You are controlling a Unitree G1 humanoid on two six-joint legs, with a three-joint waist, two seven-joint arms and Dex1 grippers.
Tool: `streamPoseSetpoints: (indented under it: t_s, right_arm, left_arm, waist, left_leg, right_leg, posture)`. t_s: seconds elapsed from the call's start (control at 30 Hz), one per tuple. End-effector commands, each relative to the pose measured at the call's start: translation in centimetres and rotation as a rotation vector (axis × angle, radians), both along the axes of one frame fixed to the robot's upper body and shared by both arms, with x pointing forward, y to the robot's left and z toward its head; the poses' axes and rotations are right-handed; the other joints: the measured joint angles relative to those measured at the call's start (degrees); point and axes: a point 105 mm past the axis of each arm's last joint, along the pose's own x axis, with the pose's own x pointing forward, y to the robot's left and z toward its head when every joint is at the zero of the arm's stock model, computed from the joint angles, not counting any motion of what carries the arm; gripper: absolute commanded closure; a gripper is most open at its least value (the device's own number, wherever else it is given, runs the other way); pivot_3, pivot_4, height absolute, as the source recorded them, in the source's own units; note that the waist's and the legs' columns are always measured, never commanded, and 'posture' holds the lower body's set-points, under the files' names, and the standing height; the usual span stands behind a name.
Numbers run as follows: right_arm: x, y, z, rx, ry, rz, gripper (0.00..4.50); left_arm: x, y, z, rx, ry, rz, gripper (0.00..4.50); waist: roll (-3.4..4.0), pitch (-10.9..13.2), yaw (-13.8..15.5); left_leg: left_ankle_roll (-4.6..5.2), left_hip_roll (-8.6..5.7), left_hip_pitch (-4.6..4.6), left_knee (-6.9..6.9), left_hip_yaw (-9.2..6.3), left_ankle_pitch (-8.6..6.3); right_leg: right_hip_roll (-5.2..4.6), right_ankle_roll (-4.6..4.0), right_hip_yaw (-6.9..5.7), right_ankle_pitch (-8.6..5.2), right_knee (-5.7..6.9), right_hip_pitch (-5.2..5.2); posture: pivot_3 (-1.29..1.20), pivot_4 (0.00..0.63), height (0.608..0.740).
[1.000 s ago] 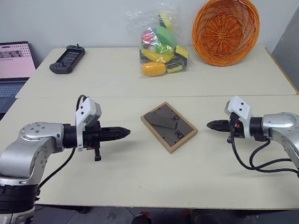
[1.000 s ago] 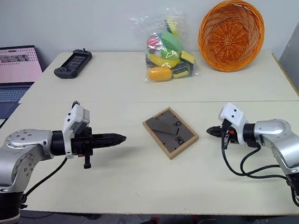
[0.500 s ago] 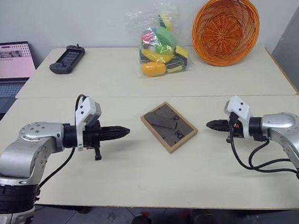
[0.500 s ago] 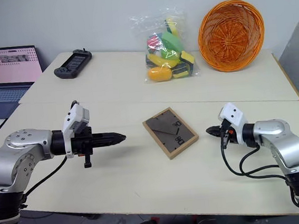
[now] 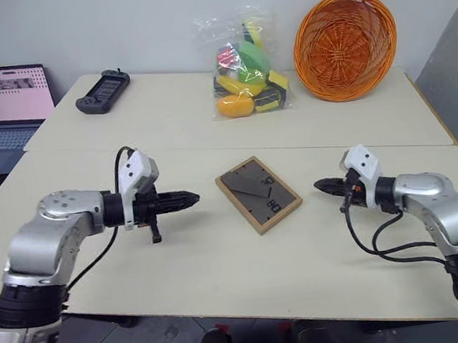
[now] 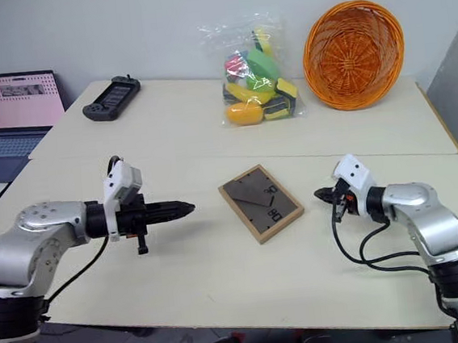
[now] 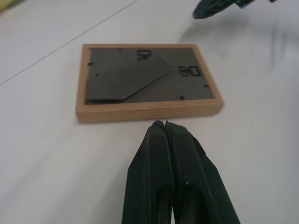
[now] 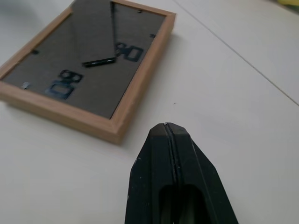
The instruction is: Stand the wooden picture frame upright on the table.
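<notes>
Left eye view: toy bag, basket behind frame.

Bare worktop is seen on every side of the wooden picture frame, which lies flat, back up. Open lanes are left between it and the left end effector and the right end effector. The far side is occupied by a plastic bag, basket and controller, all well apart.

Plain grey wall behind; grey partition panel at right; dark floor below.
</notes>
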Motion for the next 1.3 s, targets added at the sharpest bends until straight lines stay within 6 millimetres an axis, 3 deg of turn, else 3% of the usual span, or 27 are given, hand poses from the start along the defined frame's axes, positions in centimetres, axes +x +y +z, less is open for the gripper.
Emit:
streamPoseSetpoints:
  t_s: [0.03,0.17,0.5,0.7,0.9,1.17,1.3]
  right_arm:
    - [0.9,0.6,1.8,0.006,-0.102,-0.014,4.50]
    - [2.4,1.8,1.9,0.054,-0.145,-0.068,4.50]
    - [2.1,3.7,1.8,0.099,-0.158,-0.073,4.50]
    - [0.8,3.5,1.3,0.103,-0.141,-0.088,4.50]
    - [0.1,3.1,-0.7,0.057,-0.097,-0.111,4.50]
    - [1.9,2.0,-2.0,0.040,-0.081,-0.153,4.50]
    - [1.9,2.8,-2.5,0.047,-0.061,-0.118,4.50]
  left_arm:
    - [0.5,-0.1,-0.1,0.004,-0.027,0.027,4.46]
    - [1.4,-1.0,-3.2,0.012,0.009,0.027,4.46]
    - [5.4,-2.7,-5.8,0.063,0.009,-0.005,4.46]
    - [7.2,-3.3,-5.6,0.067,-0.009,-0.013,4.46]
    - [7.8,-3.4,-5.5,0.068,-0.019,-0.023,4.46]
    - [7.5,-3.6,-5.1,0.057,-0.027,-0.052,4.46]
    - [7.4,-3.6,-5.0,0.054,-0.031,-0.053,4.46]
  waist:
    - [0.00,0.0,0.0]
    - [0.05,0.0,-0.1]
    - [0.05,0.0,0.2]
    - [0.06,0.0,0.2]
    - [0.06,0.0,-0.1]
    - [0.06,0.0,-0.2]
    - [0.05,0.0,-0.2]
  left_leg:
    - [0.00,0.00,-0.01,0.03,0.00,0.00]
    - [0.00,0.00,0.01,0.09,0.01,0.00]
    - [0.00,-0.05,-0.14,0.41,-0.07,-0.01]
    - [0.01,-0.08,-0.15,0.47,-0.10,-0.01]
    - [0.01,-0.10,-0.14,0.49,-0.12,-0.01]
    - [0.01,-0.10,-0.14,0.53,-0.12,-0.01]
    - [0.01,-0.10,-0.14,0.53,-0.14,-0.01]
  right_leg:
    - [0.00,0.00,0.00,0.00,0.01,0.00]
    - [0.00,-0.01,0.00,0.00,0.03,0.04]
    - [-0.01,-0.01,-0.10,0.01,0.15,0.02]
    - [-0.01,-0.01,-0.12,0.01,0.35,-0.02]
    - [0.00,-0.01,-0.11,0.00,0.41,-0.03]
    - [0.01,0.00,-0.10,0.00,0.48,-0.03]
    - [0.01,-0.01,-0.11,0.00,0.55,-0.06]
  posture:
    - [0.00,0.150,0.740]
    - [0.00,0.150,0.740]
    - [0.00,0.150,0.740]
    - [0.00,0.150,0.740]
    - [0.00,0.150,0.740]
    - [0.00,0.150,0.740]
    - [0.00,0.150,0.740]
